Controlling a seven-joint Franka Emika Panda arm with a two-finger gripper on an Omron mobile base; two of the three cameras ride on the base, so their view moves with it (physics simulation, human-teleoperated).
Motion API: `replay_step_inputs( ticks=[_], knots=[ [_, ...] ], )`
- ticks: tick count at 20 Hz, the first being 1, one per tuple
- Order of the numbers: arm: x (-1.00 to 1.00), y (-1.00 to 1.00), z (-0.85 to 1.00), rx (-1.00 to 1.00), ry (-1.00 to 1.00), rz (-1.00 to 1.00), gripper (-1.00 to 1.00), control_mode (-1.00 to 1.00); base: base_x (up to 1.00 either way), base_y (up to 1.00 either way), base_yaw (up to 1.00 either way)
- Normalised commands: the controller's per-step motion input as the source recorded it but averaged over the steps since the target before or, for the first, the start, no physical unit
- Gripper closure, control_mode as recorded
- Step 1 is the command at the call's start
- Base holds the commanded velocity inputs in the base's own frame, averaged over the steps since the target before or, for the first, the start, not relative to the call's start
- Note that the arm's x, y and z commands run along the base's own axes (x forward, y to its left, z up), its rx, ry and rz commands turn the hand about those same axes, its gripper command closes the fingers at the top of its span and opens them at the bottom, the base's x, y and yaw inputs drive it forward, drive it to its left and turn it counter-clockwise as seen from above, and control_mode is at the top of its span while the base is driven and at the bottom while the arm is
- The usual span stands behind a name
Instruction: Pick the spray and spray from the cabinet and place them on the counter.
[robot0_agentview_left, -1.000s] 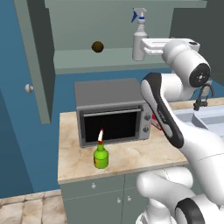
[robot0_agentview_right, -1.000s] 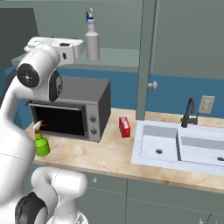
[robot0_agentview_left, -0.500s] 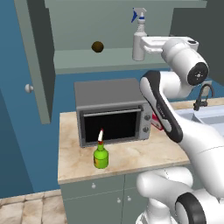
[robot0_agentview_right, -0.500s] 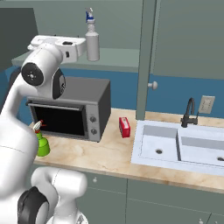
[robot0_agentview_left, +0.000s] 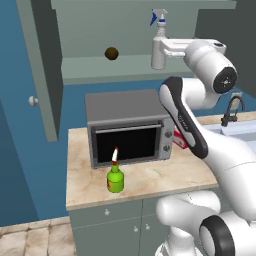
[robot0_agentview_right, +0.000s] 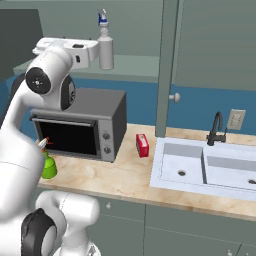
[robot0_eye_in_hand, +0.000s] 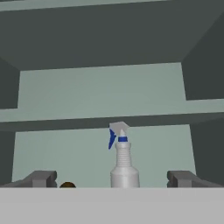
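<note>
Looking from the left base, you see the grey-white spray (robot0_agentview_left: 159, 47) upright on the cabinet (robot0_agentview_left: 90, 67) shelf, the green spray (robot0_agentview_left: 115, 176) on the counter (robot0_agentview_left: 145, 181). From the right, the same (toaster oven (robot0_agentview_right: 82, 125) below). Your hand camera shows the gripper (robot0_eye_in_hand: 111, 178) spread wide, bottle between its tips, untouched.

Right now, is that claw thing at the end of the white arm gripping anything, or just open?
Tool: open and holding nothing; its two dark tips stand either side of the tall grey-white trigger bottle with the blue-white nozzle in the cabinet, not closed on it.
</note>
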Motion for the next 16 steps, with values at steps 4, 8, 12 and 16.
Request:
replay_step_inputs(
  ticks=[4,8,12,16],
  knots=[
    [0.27,0.0,0.0,-0.01,0.0,0.0,-1.0,-1.0,0.0,0.0,0.0],
    [0.35,0.0,-0.02,-0.01,0.0,0.0,-1.0,-1.0,0.0,0.0,0.0],
    [0.34,0.0,-0.02,-0.02,0.0,0.0,-1.0,-1.0,0.0,0.0,0.0],
    [0.21,-0.09,-0.06,-0.02,0.0,0.0,-1.0,-1.0,0.0,0.0,0.0]
  ],
)
